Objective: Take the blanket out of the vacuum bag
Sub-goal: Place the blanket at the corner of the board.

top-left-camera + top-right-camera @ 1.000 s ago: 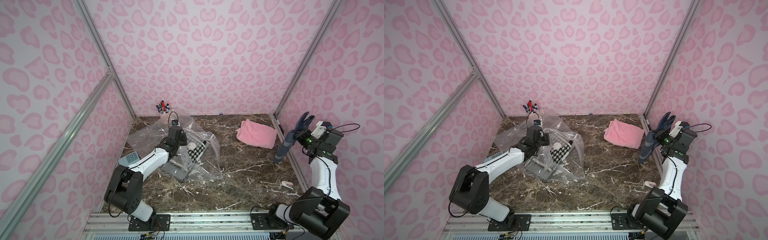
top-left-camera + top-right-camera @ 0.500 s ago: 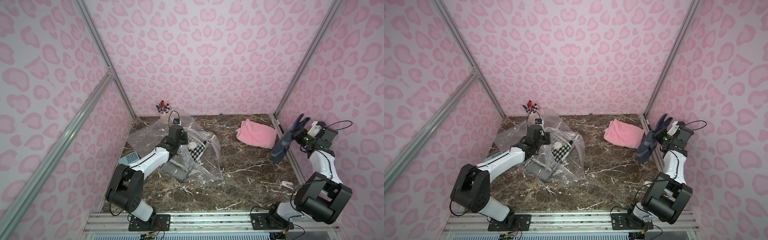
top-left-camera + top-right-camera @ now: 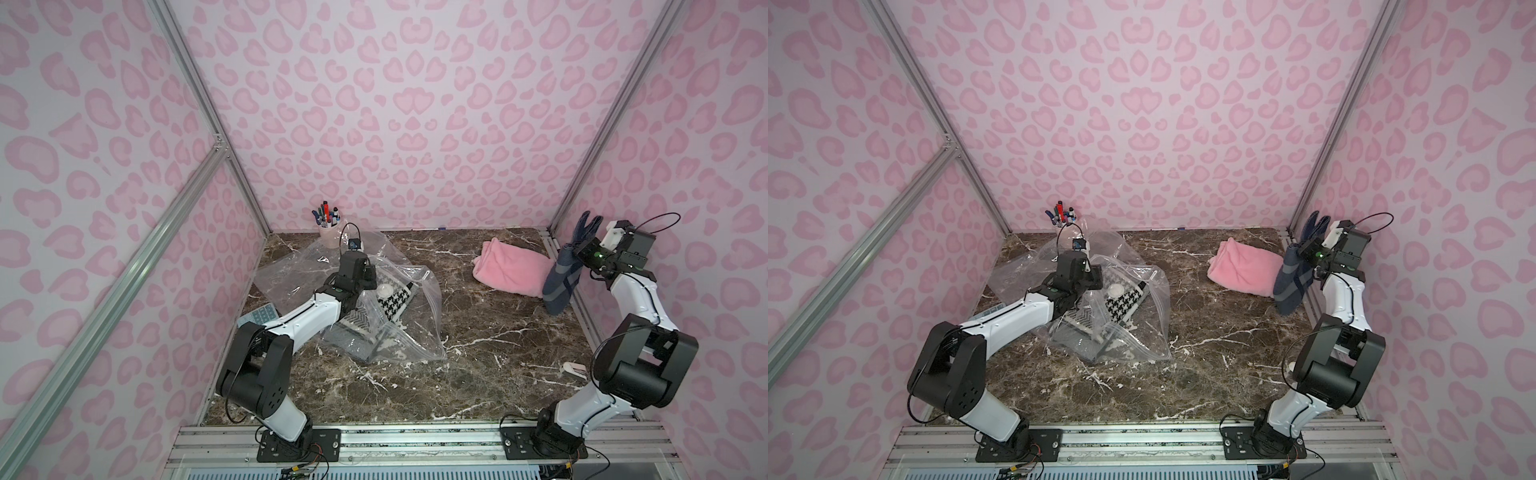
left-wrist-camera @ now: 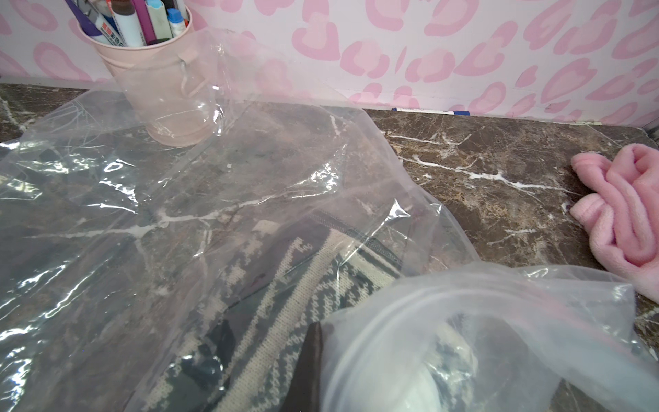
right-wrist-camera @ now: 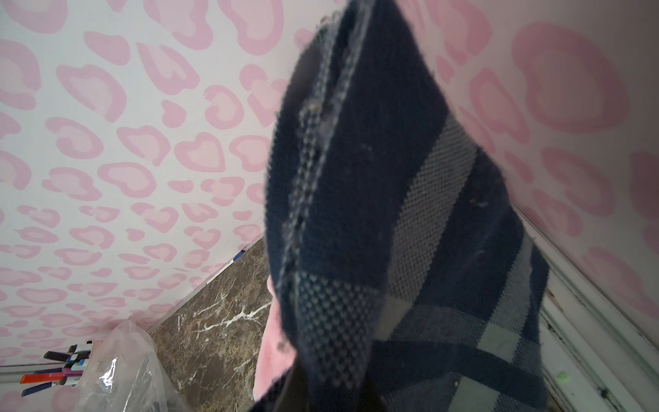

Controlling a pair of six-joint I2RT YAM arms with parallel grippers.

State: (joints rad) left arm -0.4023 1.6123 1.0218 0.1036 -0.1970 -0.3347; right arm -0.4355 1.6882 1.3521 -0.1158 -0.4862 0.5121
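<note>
**A:** Navy plaid cloth, that's the blanket (image 3: 561, 282). It is out of the vacuum bag (image 3: 419, 328) and hangs at the right edge of a top view. The right gripper (image 3: 578, 250) is clamped on its upper part, with a tuft poking above the jaws.

**B:** And the bag?

**A:** Left of centre, crumpled on the marble table (image 3: 478, 365), with the valve disc (image 3: 384, 289) facing up. A black-and-white knit (image 3: 395, 306) lies inside it. The left gripper (image 3: 368, 277) is closed over the bag. Plastic bunches right at its wrist camera, so I judge it is pinching a fold.

**B:** How does it finish this well?

**A:** The blanket's lower end sags just beside the pink blanket (image 3: 513, 272), close to the wall. I'd swing it toward the bare marble mid-frame, lower it until the cloth rests, and only then let go. The left arm should pin the bag down.

**B:** Anything to mind?

**A:** The pen cup (image 3: 329, 237) touches the bag's far edge, so a tug there could tip it.
</note>
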